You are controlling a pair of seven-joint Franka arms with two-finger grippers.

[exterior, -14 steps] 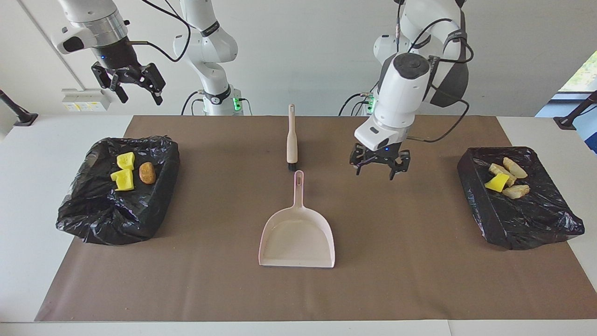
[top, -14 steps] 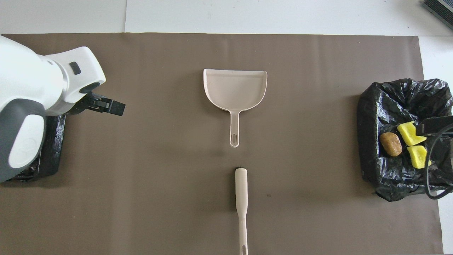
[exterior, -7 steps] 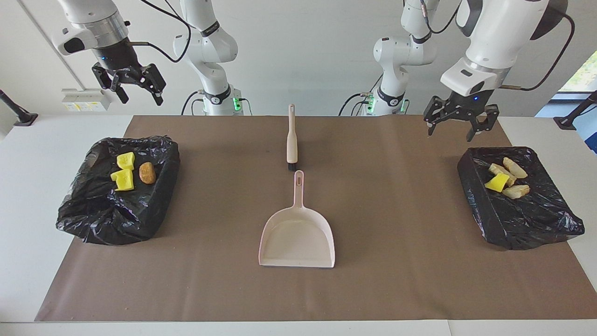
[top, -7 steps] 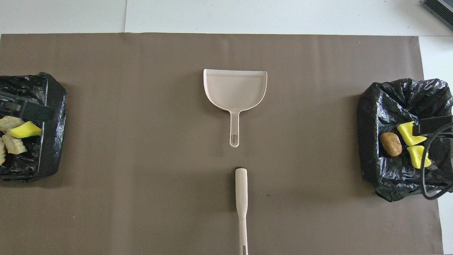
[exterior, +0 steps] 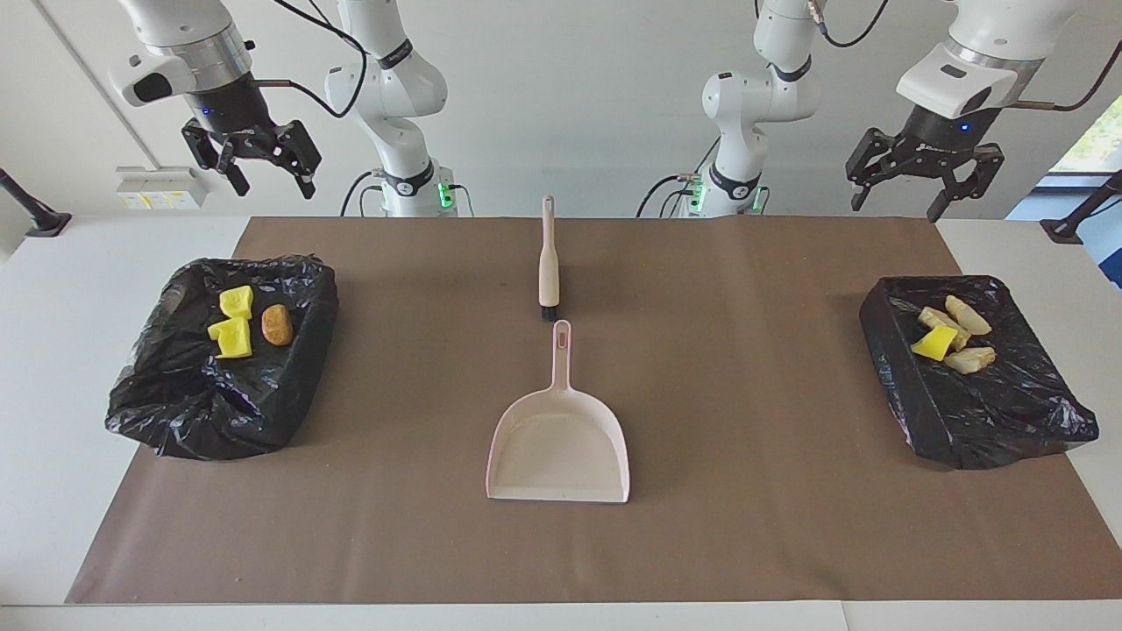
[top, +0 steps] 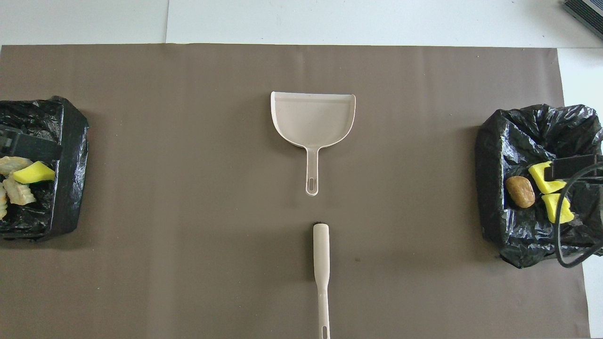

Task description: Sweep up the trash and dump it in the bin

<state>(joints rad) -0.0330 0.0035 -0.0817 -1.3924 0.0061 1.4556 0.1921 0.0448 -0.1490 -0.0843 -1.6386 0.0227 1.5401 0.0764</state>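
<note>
With the left gripper (exterior: 920,182) now lifted from over the mat's side to above its bin (exterior: 1043,412), both it and the right gripper (exterior: 263,166) are held open and empty, all trash (exterior: 235,337) is binned, and the task is judged finished.

Crinkled glossy plastic bin liners (exterior: 219,394) (matt mat (exterior: 745,491))

The counter (exterior: 53,368) carries a mat (exterior: 745,456), and everything lies on that mat. The dustpan (exterior: 559,451) sits mid-mat with its handle pointing toward me. The brush (exterior: 548,263) lies in line with that handle, nearer to me, bristle end just short of the handle tip. One lined bin (exterior: 223,355) sits at my right arm's end with three trash scraps (exterior: 235,326) in it. The other lined bin (exterior: 973,368) sits at my left arm's end, four scraps (exterior: 951,337) inside.
</note>
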